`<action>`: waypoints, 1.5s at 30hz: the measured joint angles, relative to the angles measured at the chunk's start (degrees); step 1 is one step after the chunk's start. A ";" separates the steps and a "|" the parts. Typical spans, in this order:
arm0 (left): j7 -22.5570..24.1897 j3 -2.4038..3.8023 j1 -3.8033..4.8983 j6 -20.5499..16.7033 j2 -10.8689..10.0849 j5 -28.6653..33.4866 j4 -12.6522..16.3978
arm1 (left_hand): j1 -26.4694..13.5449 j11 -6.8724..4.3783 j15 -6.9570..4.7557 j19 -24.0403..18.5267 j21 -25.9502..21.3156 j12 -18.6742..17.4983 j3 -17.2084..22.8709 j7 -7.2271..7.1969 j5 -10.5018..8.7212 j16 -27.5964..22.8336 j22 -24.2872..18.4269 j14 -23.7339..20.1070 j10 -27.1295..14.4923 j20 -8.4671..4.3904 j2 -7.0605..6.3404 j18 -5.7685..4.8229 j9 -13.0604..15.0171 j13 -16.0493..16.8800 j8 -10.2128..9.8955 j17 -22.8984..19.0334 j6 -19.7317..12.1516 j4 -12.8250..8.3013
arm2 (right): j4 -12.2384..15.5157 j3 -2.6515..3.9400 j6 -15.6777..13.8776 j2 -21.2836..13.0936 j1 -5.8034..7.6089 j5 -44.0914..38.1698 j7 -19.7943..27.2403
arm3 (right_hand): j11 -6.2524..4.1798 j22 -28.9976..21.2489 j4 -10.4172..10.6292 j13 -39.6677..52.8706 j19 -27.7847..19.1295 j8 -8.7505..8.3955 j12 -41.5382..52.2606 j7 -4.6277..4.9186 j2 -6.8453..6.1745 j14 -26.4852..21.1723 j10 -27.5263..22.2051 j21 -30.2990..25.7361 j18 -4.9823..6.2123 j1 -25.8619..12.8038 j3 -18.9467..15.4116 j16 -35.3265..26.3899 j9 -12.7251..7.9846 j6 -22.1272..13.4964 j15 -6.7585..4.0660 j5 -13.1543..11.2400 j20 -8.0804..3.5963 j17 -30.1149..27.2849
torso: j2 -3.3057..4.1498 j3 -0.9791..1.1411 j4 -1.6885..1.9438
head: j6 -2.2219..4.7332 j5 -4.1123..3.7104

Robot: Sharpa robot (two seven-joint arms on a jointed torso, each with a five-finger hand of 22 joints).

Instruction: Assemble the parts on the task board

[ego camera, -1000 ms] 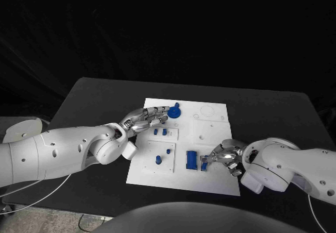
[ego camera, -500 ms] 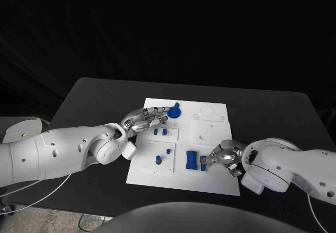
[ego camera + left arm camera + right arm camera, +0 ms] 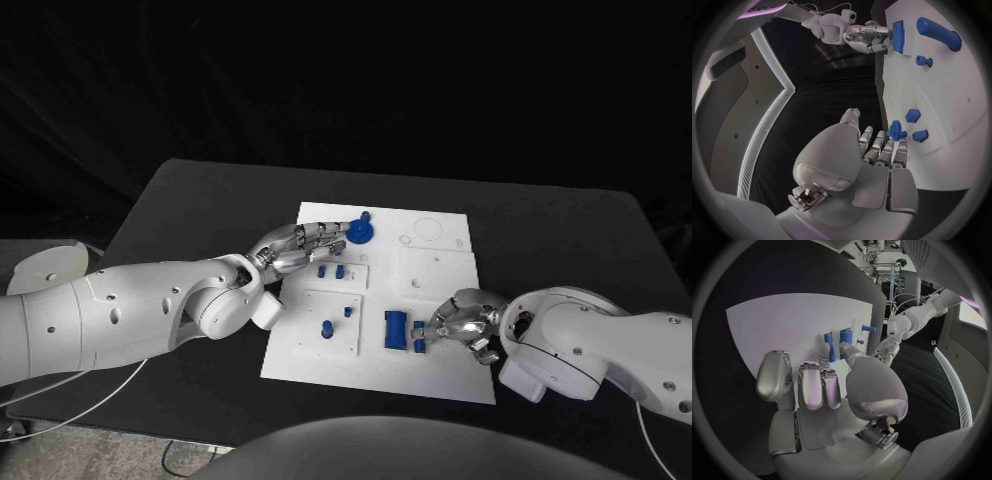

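Observation:
The white task board (image 3: pixel 433 375) lies mid-table. My left hand (image 3: pixel 296 246) lies on its far left part with fingers stretched out. Its fingertips (image 3: pixel 882 142) touch a blue gear (image 3: pixel 358 232) (image 3: pixel 896 132) and hold nothing. Two small blue pegs (image 3: pixel 329 271) (image 3: pixel 912 115) stand beside that hand. My right hand (image 3: pixel 464 324) (image 3: pixel 817 385) is at the board's near right, its thumb and curled fingers pinching a narrow blue part (image 3: pixel 421 338) (image 3: pixel 829 347). A wider blue block (image 3: pixel 394 329) (image 3: pixel 845 335) stands just left of it.
A raised white square plate (image 3: pixel 310 340) on the board's near left carries a long blue peg (image 3: pixel 346 312) (image 3: pixel 939 32) and a short one (image 3: pixel 325 328) (image 3: pixel 924 61). Round and square recesses (image 3: pixel 423 232) mark the far right of the board. Black table (image 3: pixel 577 240) surrounds it.
My right hand has shifted very slightly toward the board's near edge with the narrow part. The left hand and the other parts have stayed put.

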 measured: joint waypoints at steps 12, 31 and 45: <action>0.31 -0.02 -0.16 -0.06 -0.35 0.00 0.24 | 0.00 -0.19 -0.20 -0.01 -0.01 0.00 0.31 0.01 0.44 0.00 0.22 0.20 0.19 -0.02 -0.01 0.00 0.05 0.00 0.00 0.06 0.01 -0.31 | 2.54 0.00 -5.29 -2.95 -0.06 -9.25 5.38 | -0.41 -0.01 -0.16 0.00 0.41 0.46 0.00 0.04 0.17 0.00 0.01 1.40 0.00 0.98 0.16 0.56 0.32 -1.07 0.00 1.37 -0.40 0.60 | 0.02 0.02 -0.01 | 0.00 0.35; 1.82 -0.16 -0.38 -0.41 -0.57 -0.41 0.37 | 0.68 -0.24 -0.60 0.84 0.39 0.00 0.94 -0.32 1.38 0.28 0.68 0.60 0.24 0.02 -0.68 -0.02 0.04 0.00 0.21 0.14 0.33 -0.94 | 2.42 -0.03 -10.29 -6.38 -0.98 -29.19 18.87 | 0.62 -0.02 3.32 0.00 1.03 -21.11 0.00 2.75 -2.14 0.00 -0.01 12.10 -0.92 8.50 -1.90 4.01 -21.74 -2.96 0.45 -3.81 0.23 0.59 | -0.03 -0.01 0.00 | 0.00 0.43; 8.74 -0.28 -0.68 -5.63 -1.06 -7.81 1.44 | -5.20 -8.31 -9.37 -3.08 -1.36 -3.58 -4.16 -5.45 -4.83 -2.47 -3.17 -4.03 0.89 -7.84 -4.08 4.98 -0.16 -0.17 -0.25 -0.88 0.50 3.48 | 1.07 -0.07 -6.52 -6.11 -2.68 -35.13 22.62 | 0.62 -0.03 3.10 0.04 1.03 -23.05 0.00 2.68 -1.94 0.00 -0.01 13.15 -0.92 10.02 -2.44 4.44 -24.83 -2.46 0.45 -4.03 0.23 0.58 | 0.02 -0.01 -0.02 | 0.00 0.38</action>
